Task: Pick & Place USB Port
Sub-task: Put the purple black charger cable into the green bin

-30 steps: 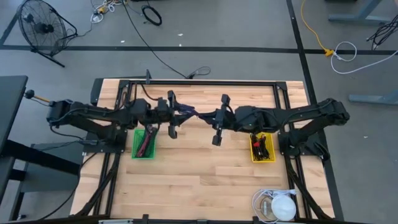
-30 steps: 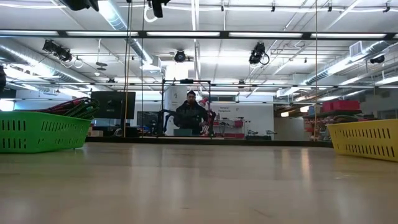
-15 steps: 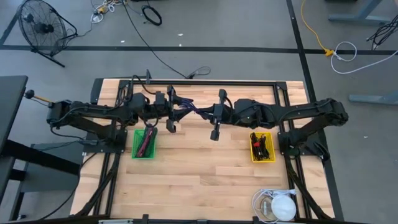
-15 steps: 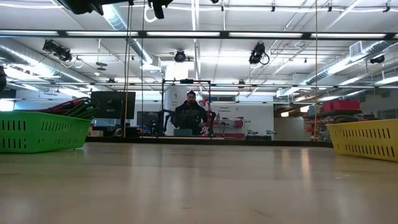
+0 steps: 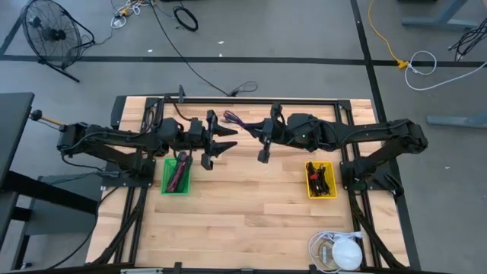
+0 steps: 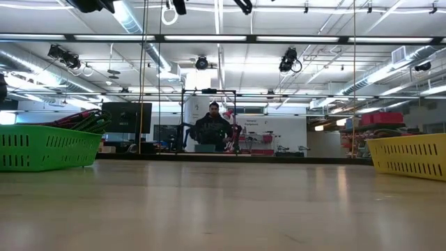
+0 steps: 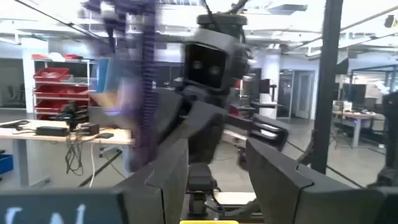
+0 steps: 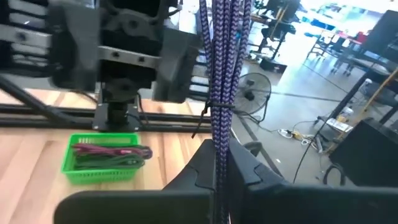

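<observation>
USB cable (image 8: 224, 68), purple braided, hangs clamped in my right gripper (image 5: 264, 137) above the table's middle. My left gripper (image 5: 221, 141) has just spread its fingers wider to take it: handover still under way.
</observation>
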### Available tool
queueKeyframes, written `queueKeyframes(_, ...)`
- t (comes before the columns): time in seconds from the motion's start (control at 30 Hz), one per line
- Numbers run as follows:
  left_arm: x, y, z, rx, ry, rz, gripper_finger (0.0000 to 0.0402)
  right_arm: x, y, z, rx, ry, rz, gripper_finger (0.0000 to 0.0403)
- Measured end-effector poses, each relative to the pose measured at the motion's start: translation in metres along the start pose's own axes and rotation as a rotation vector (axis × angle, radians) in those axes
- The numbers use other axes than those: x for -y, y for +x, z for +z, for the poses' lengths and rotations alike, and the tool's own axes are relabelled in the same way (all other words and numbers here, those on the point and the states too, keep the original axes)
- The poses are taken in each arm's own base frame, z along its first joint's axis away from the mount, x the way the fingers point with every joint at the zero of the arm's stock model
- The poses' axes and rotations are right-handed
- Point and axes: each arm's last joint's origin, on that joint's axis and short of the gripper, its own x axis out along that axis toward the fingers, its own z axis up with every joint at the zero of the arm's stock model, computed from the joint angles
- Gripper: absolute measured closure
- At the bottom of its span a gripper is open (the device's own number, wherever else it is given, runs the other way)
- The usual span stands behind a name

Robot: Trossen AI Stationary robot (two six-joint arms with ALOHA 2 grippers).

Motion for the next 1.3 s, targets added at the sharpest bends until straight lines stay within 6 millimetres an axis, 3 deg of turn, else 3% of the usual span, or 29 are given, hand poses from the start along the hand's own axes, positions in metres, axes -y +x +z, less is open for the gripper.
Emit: queueKeyframes(1.3, -0.0039, -0.0002, -0.0019, -0.017, 0.031, 0.089, 0.0234, -0.0038, 0.0036, -0.0005, 0.012, 0.053, 0.061, 0.0398)
